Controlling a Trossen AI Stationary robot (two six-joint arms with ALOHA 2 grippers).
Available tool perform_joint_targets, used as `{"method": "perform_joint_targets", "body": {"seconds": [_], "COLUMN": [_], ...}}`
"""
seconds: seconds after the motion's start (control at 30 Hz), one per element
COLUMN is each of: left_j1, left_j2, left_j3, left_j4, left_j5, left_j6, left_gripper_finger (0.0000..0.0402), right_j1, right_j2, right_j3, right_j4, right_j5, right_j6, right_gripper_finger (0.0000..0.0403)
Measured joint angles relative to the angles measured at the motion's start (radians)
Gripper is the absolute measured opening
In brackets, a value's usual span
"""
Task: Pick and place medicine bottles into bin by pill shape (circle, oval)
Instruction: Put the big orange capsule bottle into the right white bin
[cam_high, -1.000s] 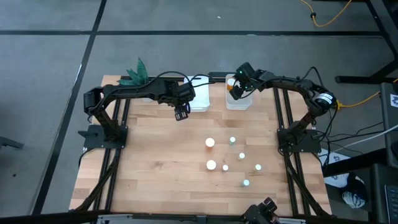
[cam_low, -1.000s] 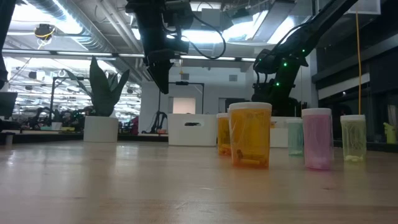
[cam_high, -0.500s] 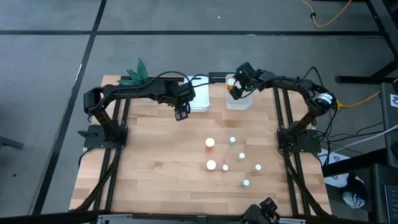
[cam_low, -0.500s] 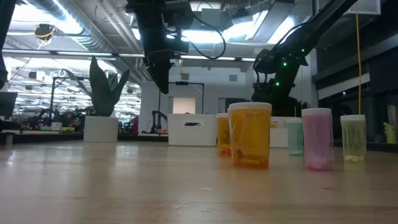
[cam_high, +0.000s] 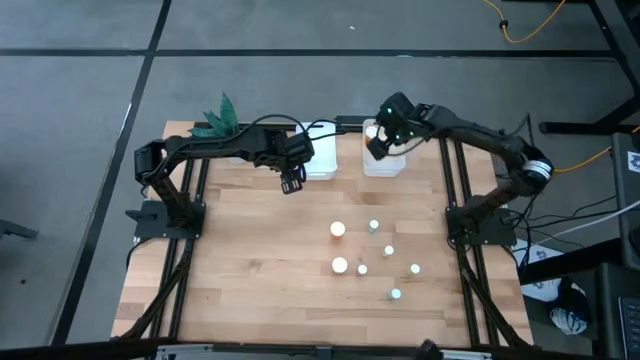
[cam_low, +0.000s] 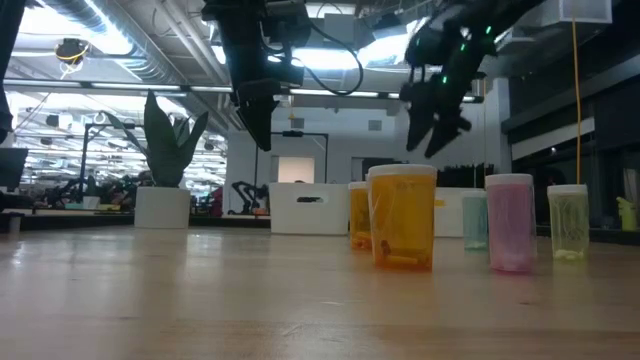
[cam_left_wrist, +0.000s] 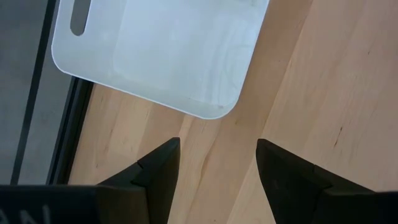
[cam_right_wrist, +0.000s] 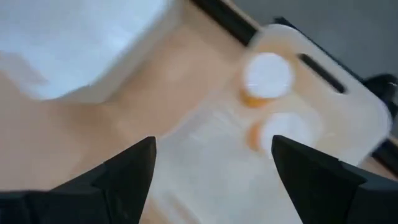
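Observation:
Two orange medicine bottles with white caps (cam_right_wrist: 267, 74) (cam_right_wrist: 283, 127) stand inside the right white bin (cam_high: 385, 160). My right gripper (cam_right_wrist: 211, 180) (cam_high: 378, 140) hangs open above that bin, nothing between its fingers. Two more orange bottles (cam_high: 338, 229) (cam_high: 340, 265) and several small pale ones (cam_high: 388, 251) stand on the wooden table. In the low view the nearest orange bottle (cam_low: 402, 217) stands in front, with a pink one (cam_low: 511, 222) beside it. My left gripper (cam_high: 292, 182) (cam_left_wrist: 217, 180) waits open above the table, just near of the left white bin (cam_high: 320, 160).
A potted green plant (cam_high: 218, 120) stands at the table's far left corner. The left bin (cam_left_wrist: 161, 56) shows nothing inside it. Bare wood lies between the bins and the cluster of bottles, and across the table's left half.
My right gripper has risen from low in the right bin to well above it, tipping less steeply downward. The orange bottles stay standing in the bin.

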Motion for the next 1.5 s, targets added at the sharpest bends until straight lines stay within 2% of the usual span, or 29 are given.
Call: {"method": "perform_joint_targets", "body": {"seconds": [0.13,0.27,0.43,0.7,0.93,1.2,1.5], "left_j1": [-0.003,-0.027,-0.092,-0.210,-0.261,-0.315,-0.344], "left_j2": [0.000,0.000,0.000,-0.014,-0.196,-0.450,-0.507], "left_j3": [0.000,0.000,0.000,-0.033,-0.242,-0.466,-0.503], "left_j4": [-0.013,-0.116,-0.217,-0.365,-0.321,0.043,0.275], "left_j5": [0.002,0.000,-0.001,-0.001,-0.001,-0.001,-0.001], "left_j6": [-0.005,-0.005,-0.054,-0.041,-0.162,-0.260,-0.265], "left_gripper_finger": [0.0202,0.0202,0.0202,0.0202,0.0202,0.0202,0.0202], "right_j1": [0.138,0.303,0.512,0.737,0.789,0.766,0.740], "right_j2": [-0.087,-0.139,-0.127,-0.092,-0.054,0.041,0.189], "right_j3": [-0.036,-0.059,-0.065,-0.065,-0.065,-0.065,-0.065], "right_j4": [-0.005,0.022,0.028,0.041,0.062,0.080,0.084], "right_j5": [-0.003,0.028,0.175,0.179,0.181,0.107,0.067], "right_j6": [0.050,0.130,0.241,0.200,0.164,0.024,-0.050], "right_gripper_finger": [0.0321,0.0321,0.0321,0.0321,0.0321,0.0321,0.0321]}}
